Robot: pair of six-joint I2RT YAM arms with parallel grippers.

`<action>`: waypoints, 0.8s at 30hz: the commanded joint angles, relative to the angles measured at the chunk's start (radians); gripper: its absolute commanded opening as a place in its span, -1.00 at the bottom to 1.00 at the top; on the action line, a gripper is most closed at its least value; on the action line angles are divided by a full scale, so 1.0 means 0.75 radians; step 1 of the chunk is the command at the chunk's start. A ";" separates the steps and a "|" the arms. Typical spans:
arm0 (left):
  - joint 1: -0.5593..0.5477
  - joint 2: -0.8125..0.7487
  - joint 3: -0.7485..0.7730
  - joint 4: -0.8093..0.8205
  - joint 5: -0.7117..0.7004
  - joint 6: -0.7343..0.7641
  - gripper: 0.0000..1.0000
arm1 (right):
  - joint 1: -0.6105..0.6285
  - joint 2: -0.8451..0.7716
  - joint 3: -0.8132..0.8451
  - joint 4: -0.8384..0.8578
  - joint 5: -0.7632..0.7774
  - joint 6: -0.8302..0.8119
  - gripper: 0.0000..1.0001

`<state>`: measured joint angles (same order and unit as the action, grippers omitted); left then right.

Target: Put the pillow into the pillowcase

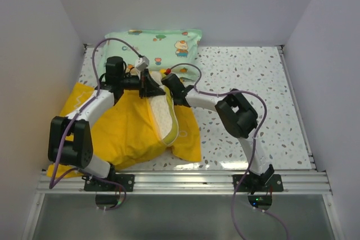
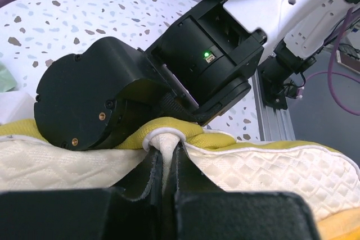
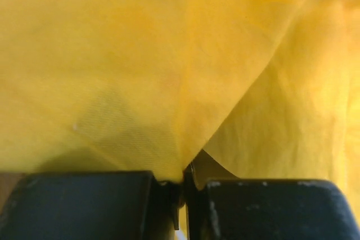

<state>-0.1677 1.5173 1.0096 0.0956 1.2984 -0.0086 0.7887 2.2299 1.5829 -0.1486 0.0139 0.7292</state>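
Note:
The cream-white quilted pillow (image 1: 164,114) with its yellow edge band stands on edge, partly inside the bright yellow pillowcase (image 1: 126,130) spread at the front left of the table. My left gripper (image 1: 147,85) is shut on a pinch of the pillow's top edge, seen close in the left wrist view (image 2: 164,149) where the pillow (image 2: 264,170) fills the foreground. My right gripper (image 1: 171,89) sits just right of it, shut on a fold of the pillowcase fabric (image 3: 169,71); its jaws (image 3: 183,181) pinch the yellow cloth.
A mint-green cartoon-print pillow (image 1: 160,45) lies at the back of the speckled table (image 1: 247,82). White walls enclose three sides. An aluminium rail (image 1: 185,181) runs along the near edge. Purple cables loop over both arms.

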 commanded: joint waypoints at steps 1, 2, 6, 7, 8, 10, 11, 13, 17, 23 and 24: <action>0.007 -0.109 0.034 0.180 0.140 -0.005 -1.00 | -0.043 0.009 -0.116 -0.290 0.147 -0.119 -1.00; 0.011 -0.109 0.045 0.062 0.140 0.056 -1.00 | -0.068 -0.017 -0.112 -0.323 0.139 -0.136 -1.00; 0.023 -0.054 0.165 -0.570 0.063 0.708 -1.00 | -0.213 -0.171 -0.200 -0.346 0.104 -0.219 -1.00; 0.023 -0.031 0.198 -0.709 0.044 0.838 -1.00 | -0.231 -0.224 -0.233 -0.354 0.090 -0.232 -1.00; 0.023 0.020 0.253 -0.931 0.020 0.947 -1.00 | -0.260 -0.245 -0.251 -0.360 0.082 -0.256 -1.00; 0.023 0.069 0.288 -1.062 -0.078 1.118 -1.00 | -0.282 -0.302 -0.304 -0.368 0.041 -0.275 -1.00; 0.023 0.106 0.304 -1.141 -0.113 1.158 -1.00 | -0.293 -0.318 -0.317 -0.375 0.016 -0.295 -1.00; 0.021 0.135 0.284 -1.136 -0.248 1.204 -1.00 | -0.307 -0.391 -0.368 -0.369 -0.014 -0.324 -1.00; -0.048 0.220 0.272 -1.156 -0.483 1.216 -1.00 | -0.362 -0.525 -0.433 -0.264 -0.222 -0.363 -1.00; -0.224 0.323 0.190 -1.126 -0.669 1.225 -1.00 | -0.475 -0.619 -0.311 -0.319 -0.403 -0.432 -1.00; -0.249 0.329 0.160 -1.087 -0.751 1.208 -1.00 | -0.485 -0.633 -0.301 -0.319 -0.409 -0.438 -1.00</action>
<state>-0.3191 1.7275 1.1984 -0.6674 1.0210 0.8661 0.5056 1.8534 1.3022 -0.3370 -0.2878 0.4778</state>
